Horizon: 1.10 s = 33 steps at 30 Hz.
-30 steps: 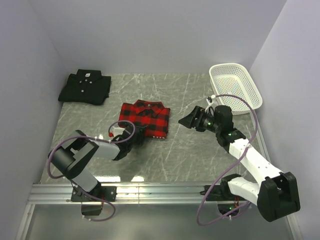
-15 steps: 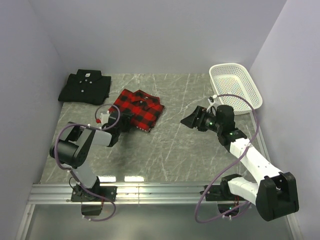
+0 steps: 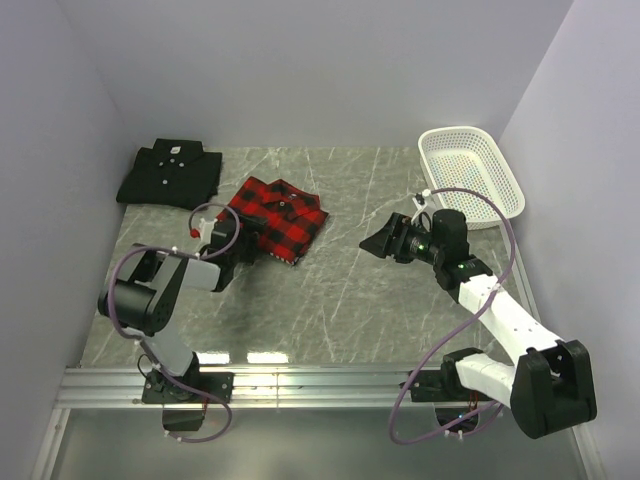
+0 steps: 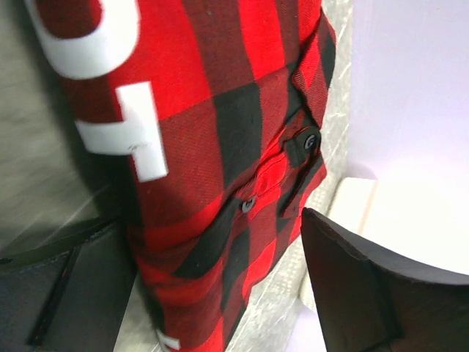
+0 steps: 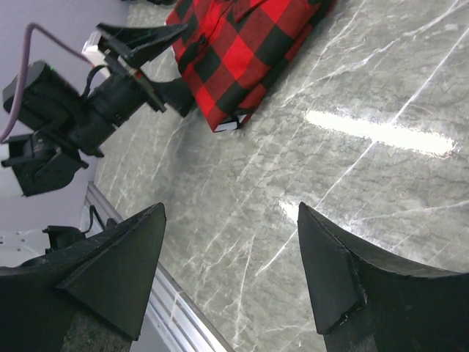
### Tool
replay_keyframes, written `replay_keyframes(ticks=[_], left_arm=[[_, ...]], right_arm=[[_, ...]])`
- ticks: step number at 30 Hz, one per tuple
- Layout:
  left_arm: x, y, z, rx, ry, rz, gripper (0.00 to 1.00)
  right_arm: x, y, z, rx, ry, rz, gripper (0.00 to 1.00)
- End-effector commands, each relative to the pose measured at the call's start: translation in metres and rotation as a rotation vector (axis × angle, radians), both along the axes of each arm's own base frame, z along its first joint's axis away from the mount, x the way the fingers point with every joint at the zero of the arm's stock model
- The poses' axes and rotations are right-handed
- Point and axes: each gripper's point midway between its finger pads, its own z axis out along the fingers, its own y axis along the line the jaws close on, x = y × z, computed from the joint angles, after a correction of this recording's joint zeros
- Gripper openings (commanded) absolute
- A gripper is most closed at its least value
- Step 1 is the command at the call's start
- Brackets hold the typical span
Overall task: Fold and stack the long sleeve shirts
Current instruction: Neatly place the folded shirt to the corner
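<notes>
Your left tool point(image 3: 246, 243) stands released, jaws straddling an edge of the folded plaid shirt point(image 3: 277, 214) on the worktop point(image 3: 340, 290); your right tool point(image 3: 375, 240) hangs released, well apart; black shirt point(image 3: 170, 175) lies near the plaid.

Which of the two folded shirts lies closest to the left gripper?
The red-and-black plaid cloth shirt: the left gripper sits right at its near edge, while the plain black collared shirt lies apart in the far-left corner.
</notes>
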Motion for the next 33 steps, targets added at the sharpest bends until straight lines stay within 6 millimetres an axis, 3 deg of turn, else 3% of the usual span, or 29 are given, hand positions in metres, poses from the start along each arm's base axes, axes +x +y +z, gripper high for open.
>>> replay_keyframes(ticks=[1, 5, 9, 10, 13, 18, 25, 33], left_arm=[[-0.017, 0.001, -0.049, 0.051, 0.155, -0.029, 0.92], [-0.010, -0.001, -0.060, 0.063, 0.182, -0.030, 0.82], [-0.001, -0.001, -0.062, 0.099, 0.197, -0.037, 0.63], [0.001, 0.002, -0.063, 0.123, 0.203, -0.034, 0.51], [0.005, 0.008, -0.065, 0.175, 0.227, -0.036, 0.30], [0.017, 0.018, -0.059, 0.217, 0.215, -0.036, 0.01], [0.039, 0.040, -0.033, 0.487, 0.217, -0.104, 0.01], [0.087, 0.067, 0.025, 0.822, 0.141, -0.129, 0.01]], right_arm=[[0.004, 0.001, 0.010, 0.003, -0.063, 0.021, 0.79], [0.004, 0.001, 0.008, -0.001, -0.061, 0.025, 0.79], [0.005, 0.001, 0.007, -0.005, -0.059, 0.030, 0.79], [0.005, 0.001, 0.006, -0.006, -0.058, 0.032, 0.79], [0.006, 0.001, 0.005, -0.010, -0.059, 0.030, 0.78], [0.006, 0.001, 0.001, -0.017, -0.053, 0.038, 0.78], [0.006, 0.001, -0.004, -0.031, -0.043, 0.042, 0.77], [0.006, 0.001, -0.008, -0.038, -0.029, 0.046, 0.77]])
